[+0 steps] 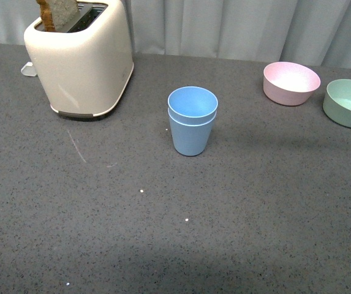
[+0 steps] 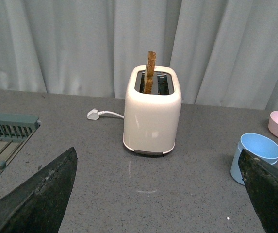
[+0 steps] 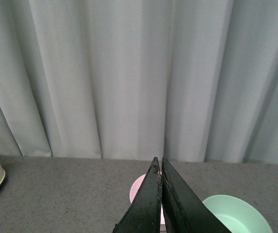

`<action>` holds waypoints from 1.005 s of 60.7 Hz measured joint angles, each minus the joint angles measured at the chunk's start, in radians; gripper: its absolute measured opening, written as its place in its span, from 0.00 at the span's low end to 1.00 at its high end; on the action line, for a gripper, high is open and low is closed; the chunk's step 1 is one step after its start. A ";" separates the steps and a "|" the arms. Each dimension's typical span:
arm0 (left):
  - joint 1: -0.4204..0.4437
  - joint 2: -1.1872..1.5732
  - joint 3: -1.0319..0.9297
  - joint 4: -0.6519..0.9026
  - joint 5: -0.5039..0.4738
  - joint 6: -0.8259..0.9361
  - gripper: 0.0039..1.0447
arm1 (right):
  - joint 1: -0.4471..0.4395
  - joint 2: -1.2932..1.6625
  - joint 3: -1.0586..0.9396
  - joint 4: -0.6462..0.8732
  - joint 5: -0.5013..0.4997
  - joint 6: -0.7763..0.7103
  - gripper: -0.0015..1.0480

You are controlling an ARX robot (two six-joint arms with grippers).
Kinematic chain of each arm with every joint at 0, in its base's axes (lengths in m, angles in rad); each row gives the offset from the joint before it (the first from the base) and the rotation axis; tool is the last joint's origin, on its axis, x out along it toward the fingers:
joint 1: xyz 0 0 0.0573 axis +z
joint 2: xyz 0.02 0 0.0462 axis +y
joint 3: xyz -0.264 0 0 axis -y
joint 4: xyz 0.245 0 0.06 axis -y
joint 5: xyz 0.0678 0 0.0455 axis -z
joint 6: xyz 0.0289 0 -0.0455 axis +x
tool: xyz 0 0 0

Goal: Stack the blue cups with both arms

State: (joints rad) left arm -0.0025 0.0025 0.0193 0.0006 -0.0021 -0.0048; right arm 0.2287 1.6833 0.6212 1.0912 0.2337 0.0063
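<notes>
Two light blue cups (image 1: 192,121) stand nested, one inside the other, upright in the middle of the grey table. Neither arm shows in the front view. In the left wrist view the stacked blue cups (image 2: 256,154) sit beside the far finger, partly hidden by it. My left gripper (image 2: 163,194) is open, its fingers wide apart with only bare table between them. My right gripper (image 3: 160,167) is shut with nothing in it, held above the table and facing the curtain.
A cream toaster (image 1: 80,61) with a slice of toast stands at the back left, its plug (image 2: 94,115) to its left. A pink bowl (image 1: 291,82) and a green bowl (image 1: 349,102) sit at the back right. A grey-green rack (image 2: 5,128) lies left of the toaster.
</notes>
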 joint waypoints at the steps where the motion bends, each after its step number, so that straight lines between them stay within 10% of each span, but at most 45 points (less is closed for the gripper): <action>1: 0.000 0.000 0.000 0.000 0.000 0.000 0.94 | -0.008 -0.020 -0.023 0.007 -0.005 0.000 0.01; 61: 0.000 0.000 0.000 0.000 0.000 0.000 0.94 | -0.226 -0.730 -0.572 -0.203 -0.229 -0.003 0.01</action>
State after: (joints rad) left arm -0.0025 0.0025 0.0193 0.0006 -0.0021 -0.0048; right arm 0.0025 0.9531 0.0490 0.8879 0.0044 0.0029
